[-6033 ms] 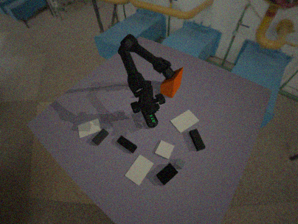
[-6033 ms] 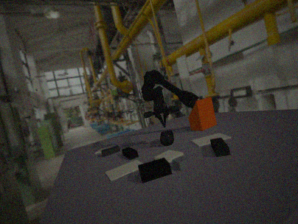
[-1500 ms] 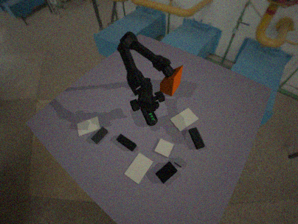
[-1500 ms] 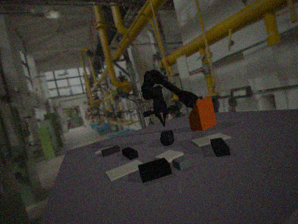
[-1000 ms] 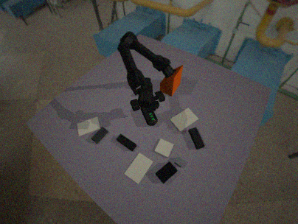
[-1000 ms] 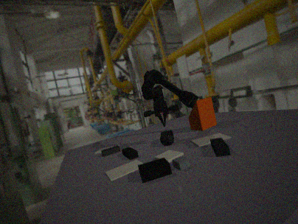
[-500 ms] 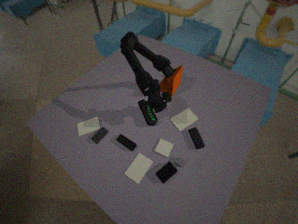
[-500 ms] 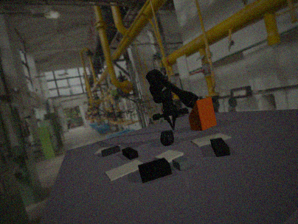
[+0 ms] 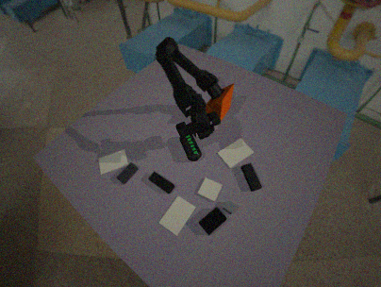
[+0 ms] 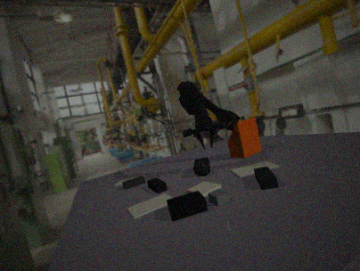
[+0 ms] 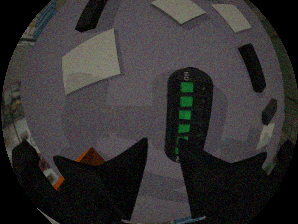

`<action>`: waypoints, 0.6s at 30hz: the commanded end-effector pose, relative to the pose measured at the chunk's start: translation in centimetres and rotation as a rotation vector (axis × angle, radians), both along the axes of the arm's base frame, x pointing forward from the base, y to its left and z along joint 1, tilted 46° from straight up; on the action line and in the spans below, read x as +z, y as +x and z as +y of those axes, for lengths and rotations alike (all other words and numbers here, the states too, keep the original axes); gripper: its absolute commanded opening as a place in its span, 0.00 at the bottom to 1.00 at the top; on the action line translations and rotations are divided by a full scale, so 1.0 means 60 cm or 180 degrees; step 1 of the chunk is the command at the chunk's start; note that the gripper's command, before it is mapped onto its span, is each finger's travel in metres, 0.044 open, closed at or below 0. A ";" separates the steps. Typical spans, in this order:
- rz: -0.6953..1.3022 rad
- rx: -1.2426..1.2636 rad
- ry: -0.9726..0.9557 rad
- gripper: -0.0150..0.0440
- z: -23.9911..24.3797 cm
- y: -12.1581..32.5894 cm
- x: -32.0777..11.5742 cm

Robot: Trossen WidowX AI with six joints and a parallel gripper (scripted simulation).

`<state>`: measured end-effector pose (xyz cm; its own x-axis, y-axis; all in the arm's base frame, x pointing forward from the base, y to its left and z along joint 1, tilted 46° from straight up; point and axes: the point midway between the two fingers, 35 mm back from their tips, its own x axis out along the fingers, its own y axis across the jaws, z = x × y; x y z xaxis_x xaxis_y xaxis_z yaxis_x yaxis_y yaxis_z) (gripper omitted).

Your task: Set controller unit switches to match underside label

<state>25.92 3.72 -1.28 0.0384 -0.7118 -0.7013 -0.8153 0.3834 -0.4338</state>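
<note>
The dark grey controller unit sits with its switches facing up. In the wrist view a column of green switch ends runs along its left side beside the ON marking; the lower ones are partly covered by a finger. Which ends are pressed down cannot be told. The underside label is hidden. My gripper is partly open and empty, above the bench. In the wrist view its right fingertip overlaps the lower end of the unit, and its left fingertip lies left of the unit.
An orange block stands beside the arm. Pale flat plates and dark modules lie around the unit. A small greyish piece lies near the front module.
</note>
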 end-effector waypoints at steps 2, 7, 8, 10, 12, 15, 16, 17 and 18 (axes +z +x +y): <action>-0.0012 -0.0029 0.0008 0.70 0.012 0.000 0.014; -0.0012 -0.0029 0.0009 0.57 0.012 0.000 0.014; -0.0012 -0.0029 0.0009 0.52 0.012 0.000 0.014; -0.0012 -0.0029 0.0009 0.43 0.012 0.000 0.014; -0.0012 -0.0029 0.0009 0.34 0.012 0.000 0.014; -0.0012 -0.0029 0.0009 0.25 0.012 0.000 0.014; -0.0012 -0.0029 0.0009 0.25 0.012 0.000 0.014; -0.0012 -0.0029 0.0009 0.25 0.012 0.000 0.014; -0.0012 -0.0029 0.0009 0.25 0.012 0.000 0.014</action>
